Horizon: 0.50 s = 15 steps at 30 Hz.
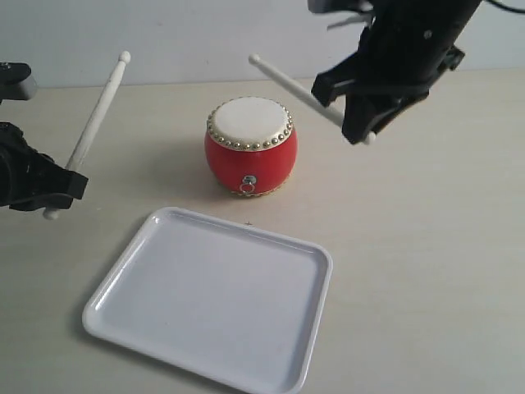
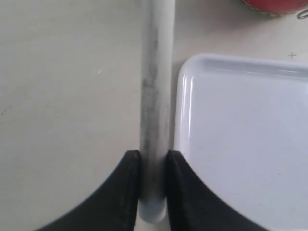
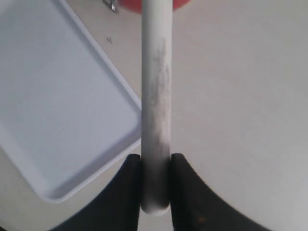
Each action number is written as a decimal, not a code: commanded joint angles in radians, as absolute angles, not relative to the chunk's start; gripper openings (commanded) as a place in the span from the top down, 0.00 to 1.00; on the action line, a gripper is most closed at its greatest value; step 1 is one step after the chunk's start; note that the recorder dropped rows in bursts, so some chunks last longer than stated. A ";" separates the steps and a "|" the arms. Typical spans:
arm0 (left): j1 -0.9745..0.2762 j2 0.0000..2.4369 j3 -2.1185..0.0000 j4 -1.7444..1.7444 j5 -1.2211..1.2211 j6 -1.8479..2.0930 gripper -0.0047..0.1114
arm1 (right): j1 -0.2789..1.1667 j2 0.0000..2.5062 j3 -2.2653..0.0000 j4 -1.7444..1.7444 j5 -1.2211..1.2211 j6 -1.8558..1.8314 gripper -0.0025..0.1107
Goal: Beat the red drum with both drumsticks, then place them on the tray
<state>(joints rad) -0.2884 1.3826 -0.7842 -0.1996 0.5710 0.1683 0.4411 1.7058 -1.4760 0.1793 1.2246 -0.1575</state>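
The red drum (image 1: 250,148) stands upright on the table behind the white tray (image 1: 213,295). At the left, my left gripper (image 1: 61,189) is shut on one drumstick (image 1: 94,123), which slants up and away, well left of the drum. High at the right, my right gripper (image 1: 349,115) is shut on the other drumstick (image 1: 291,82); its tip is raised well above the drum. The left wrist view shows the fingers (image 2: 126,192) clamped on the stick (image 2: 156,86) beside the tray's edge (image 2: 185,96). In the right wrist view the stick (image 3: 156,86) sits pinched in the gripper (image 3: 155,166).
A pale wall runs along the back of the beige table (image 1: 426,271). The tray lies empty in front of the drum, tilted relative to the table's front edge.
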 commanded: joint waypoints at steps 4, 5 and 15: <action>-0.324 1.461 -0.954 -0.256 0.749 0.278 0.96 | 0.443 1.641 -1.540 0.133 1.221 -0.172 0.98; -0.339 1.478 -0.977 -0.256 0.769 0.280 0.96 | 0.443 1.641 -1.538 0.133 1.221 -0.172 0.98; -0.495 1.658 -1.152 -0.188 0.907 0.294 0.96 | 0.443 1.641 -1.532 0.131 1.221 -0.172 0.98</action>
<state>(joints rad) -0.4767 1.6086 -1.1344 -0.2069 0.8744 0.2804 0.4411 1.6430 -1.5313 0.1358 1.2242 -0.1637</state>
